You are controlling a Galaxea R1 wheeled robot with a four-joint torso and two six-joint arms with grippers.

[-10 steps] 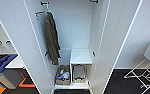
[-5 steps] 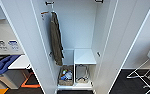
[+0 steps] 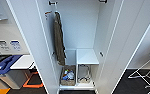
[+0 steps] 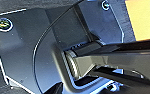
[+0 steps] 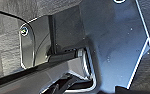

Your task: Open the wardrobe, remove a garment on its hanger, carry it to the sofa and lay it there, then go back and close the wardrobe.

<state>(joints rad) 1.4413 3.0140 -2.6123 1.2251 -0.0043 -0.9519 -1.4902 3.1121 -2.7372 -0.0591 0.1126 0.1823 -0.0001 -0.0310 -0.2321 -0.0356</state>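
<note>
The wardrobe stands straight ahead in the head view, white, with both doors swung wide: the left door and the right door. A long olive-brown coat hangs from the rail on the wardrobe's left side. Lower down there is a white shelf box. Beneath it are a basket of mixed items and a wire basket. Both wrist views look at the robot's own dark plates over dark carpet.
A blue bin and a low white table stand to the left of the wardrobe, by an orange floor marking. A white wire-frame rack stands at the right on dark carpet.
The whole head view has shifted and the wardrobe looks slightly further right, so the camera has turned or moved left. The coat and baskets inside have stayed where they were.
</note>
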